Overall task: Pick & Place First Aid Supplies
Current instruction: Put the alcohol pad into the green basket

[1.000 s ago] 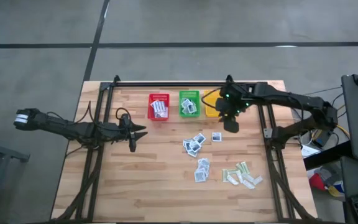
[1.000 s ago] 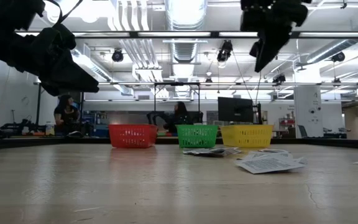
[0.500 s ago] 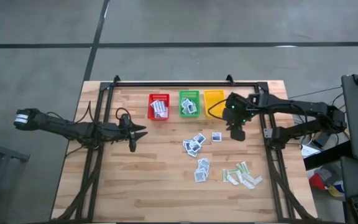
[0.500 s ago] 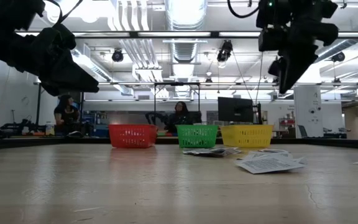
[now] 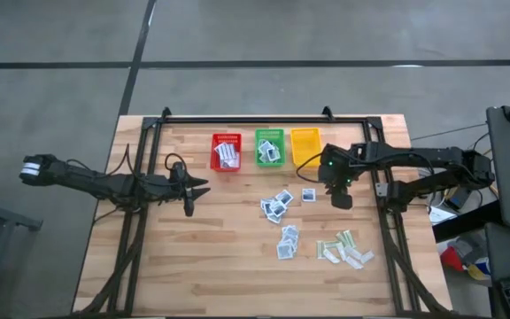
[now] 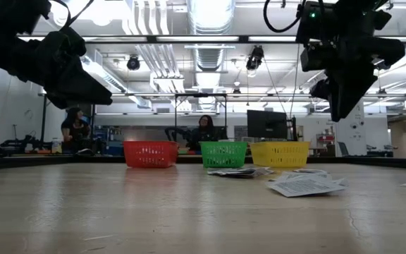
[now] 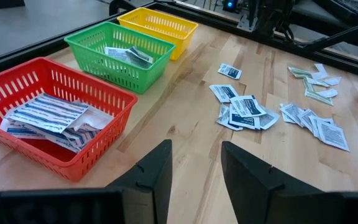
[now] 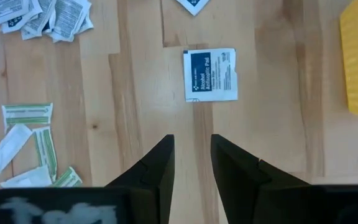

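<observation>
We see two slim, dark, near-black arms. The left arm [image 5: 104, 184] carries a white-striped band at its outer end; the right arm [image 5: 414, 159] shows small green lights near its wrist and trailing black cables. Both arms' fingers [image 7: 157, 174] are matte black wedges.
</observation>
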`<state>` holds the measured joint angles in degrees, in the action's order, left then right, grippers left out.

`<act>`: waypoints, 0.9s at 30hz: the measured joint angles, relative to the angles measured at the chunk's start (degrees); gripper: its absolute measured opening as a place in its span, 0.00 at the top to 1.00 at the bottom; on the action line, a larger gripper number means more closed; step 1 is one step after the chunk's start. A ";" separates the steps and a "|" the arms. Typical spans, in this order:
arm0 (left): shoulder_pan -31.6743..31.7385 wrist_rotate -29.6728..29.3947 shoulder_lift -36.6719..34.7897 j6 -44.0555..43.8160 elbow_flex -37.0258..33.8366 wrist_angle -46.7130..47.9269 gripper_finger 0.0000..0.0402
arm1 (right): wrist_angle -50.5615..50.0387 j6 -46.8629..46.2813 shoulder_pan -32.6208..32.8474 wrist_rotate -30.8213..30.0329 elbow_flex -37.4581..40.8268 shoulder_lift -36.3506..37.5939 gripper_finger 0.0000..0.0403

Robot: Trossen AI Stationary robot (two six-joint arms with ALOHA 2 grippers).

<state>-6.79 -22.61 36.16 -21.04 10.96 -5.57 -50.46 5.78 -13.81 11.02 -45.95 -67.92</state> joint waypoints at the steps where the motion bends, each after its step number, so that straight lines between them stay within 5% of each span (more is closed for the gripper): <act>1: 0.00 0.00 0.00 0.00 0.00 0.00 0.67 | 0.01 0.06 0.00 0.01 0.00 0.00 0.75; 27: 0.01 0.02 0.00 -2.86 0.00 -0.02 0.67 | 0.35 0.22 -0.06 -0.01 0.00 0.04 0.79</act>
<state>-6.78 -22.59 36.16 -23.90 10.96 -5.58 -50.11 5.99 -13.87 11.00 -45.95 -67.88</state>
